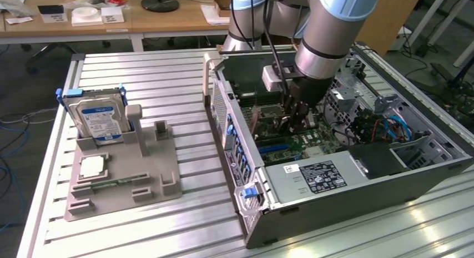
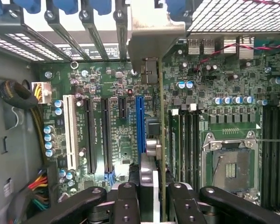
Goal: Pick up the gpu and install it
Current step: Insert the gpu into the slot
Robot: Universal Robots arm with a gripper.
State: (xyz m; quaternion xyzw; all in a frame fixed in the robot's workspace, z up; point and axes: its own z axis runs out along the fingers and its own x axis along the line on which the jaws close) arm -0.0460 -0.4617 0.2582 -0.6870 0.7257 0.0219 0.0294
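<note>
The gpu (image 2: 154,42) appears edge-on in the wrist view, with its metal bracket against the case's rear slot openings. Its thin board runs down toward my fingers (image 2: 126,200). My gripper (image 2: 154,189) is shut on the card, one finger on each face. The card hangs just above the motherboard, beside the long blue expansion slot (image 2: 140,123), between that slot and the memory slots. In the exterior view my gripper (image 1: 298,116) reaches down inside the open computer case (image 1: 245,158), and the card there is mostly hidden behind the arm.
A grey fixture tray (image 1: 122,183) on the exterior view's left holds a blue-labelled hard drive (image 1: 100,118), a processor chip (image 1: 91,166) and a green memory stick (image 1: 111,184). Inside the case are the power supply (image 1: 318,176), a bare processor socket (image 2: 231,163) and cable bundles (image 2: 18,93).
</note>
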